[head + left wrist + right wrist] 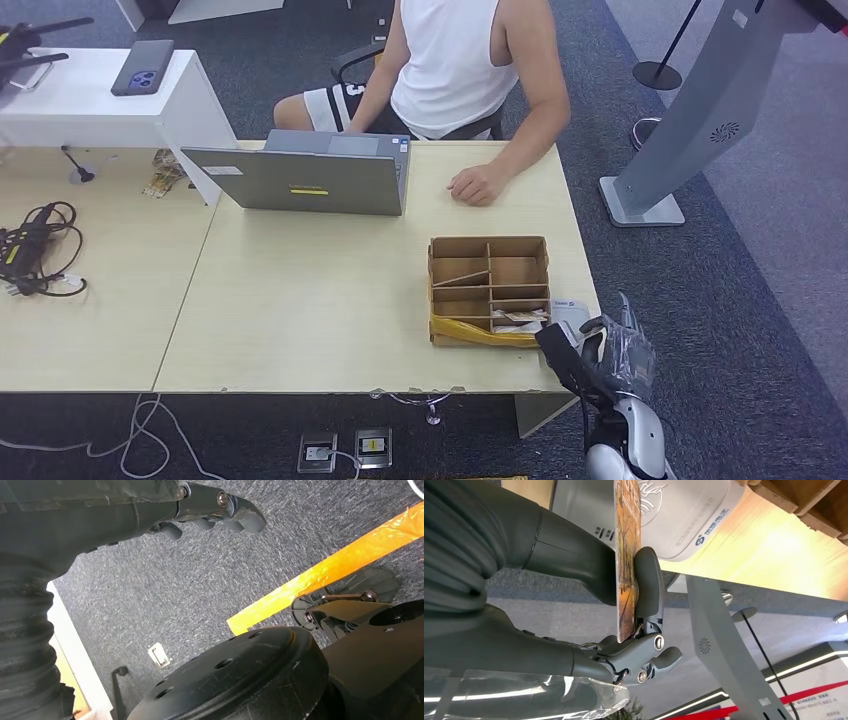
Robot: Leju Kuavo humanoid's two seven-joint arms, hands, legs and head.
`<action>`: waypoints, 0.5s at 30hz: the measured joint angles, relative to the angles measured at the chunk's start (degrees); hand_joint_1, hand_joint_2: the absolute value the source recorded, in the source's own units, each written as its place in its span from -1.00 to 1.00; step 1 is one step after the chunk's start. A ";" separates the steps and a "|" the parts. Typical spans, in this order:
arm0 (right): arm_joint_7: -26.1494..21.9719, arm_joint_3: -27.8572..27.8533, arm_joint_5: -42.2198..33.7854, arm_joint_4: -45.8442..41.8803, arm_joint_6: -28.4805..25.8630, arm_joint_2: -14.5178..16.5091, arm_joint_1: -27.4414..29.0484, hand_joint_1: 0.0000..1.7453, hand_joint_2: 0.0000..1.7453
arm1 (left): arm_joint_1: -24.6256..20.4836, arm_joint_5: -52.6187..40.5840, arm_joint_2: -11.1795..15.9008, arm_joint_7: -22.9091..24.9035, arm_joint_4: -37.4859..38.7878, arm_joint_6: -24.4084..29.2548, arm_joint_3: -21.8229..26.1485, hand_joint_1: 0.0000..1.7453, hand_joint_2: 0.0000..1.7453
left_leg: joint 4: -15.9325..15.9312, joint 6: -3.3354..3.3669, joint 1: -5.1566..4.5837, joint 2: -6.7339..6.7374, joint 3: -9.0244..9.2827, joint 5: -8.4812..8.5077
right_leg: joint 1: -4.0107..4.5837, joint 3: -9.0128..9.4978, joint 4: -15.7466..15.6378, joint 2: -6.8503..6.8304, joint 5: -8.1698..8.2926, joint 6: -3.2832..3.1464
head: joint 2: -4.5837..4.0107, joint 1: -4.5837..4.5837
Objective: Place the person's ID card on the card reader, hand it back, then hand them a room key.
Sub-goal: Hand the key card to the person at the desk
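- Right hand point(644, 630) pinches a card point(627, 565) edge-on between thumb and fingers, a grip that probably keeps the flat face free to lay down.
- Card carries a printed picture; whether it is the ID card or a room key, I cannot tell.
- Card reader point(674, 515), white, lies flat at the desk's point(330, 300) near right corner, just beside the cardboard divider box point(489, 290); the hand point(600, 350) hovers close by it.
- Left hand point(215, 510) hangs toward the carpet, fingers open, holding nothing.
- Person point(450, 60) sits opposite, one hand point(476, 185) resting on the desk beside the laptop point(310, 175), likely waiting for a hand-over.
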 joint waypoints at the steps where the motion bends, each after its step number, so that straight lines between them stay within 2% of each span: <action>1: -0.01 0.06 -0.09 0.07 0.00 0.00 0.00 1.00 1.00 | 0.00 0.00 0.00 0.00 -0.03 0.00 0.00 -1.00 1.00 | 0.00 0.00 0.00 0.00 0.00 0.00 | 0.00 0.00 0.00 0.00 0.00 0.00 | 0.00 -0.01; 15: -0.28 0.26 -0.90 1.02 -0.43 0.00 -0.03 1.00 1.00 | -0.01 0.00 0.00 0.00 -0.28 0.00 0.00 -1.00 1.00 | 0.00 0.00 0.00 0.00 0.02 0.00 | 0.00 0.01 0.00 0.01 0.00 0.00 | 0.00 0.00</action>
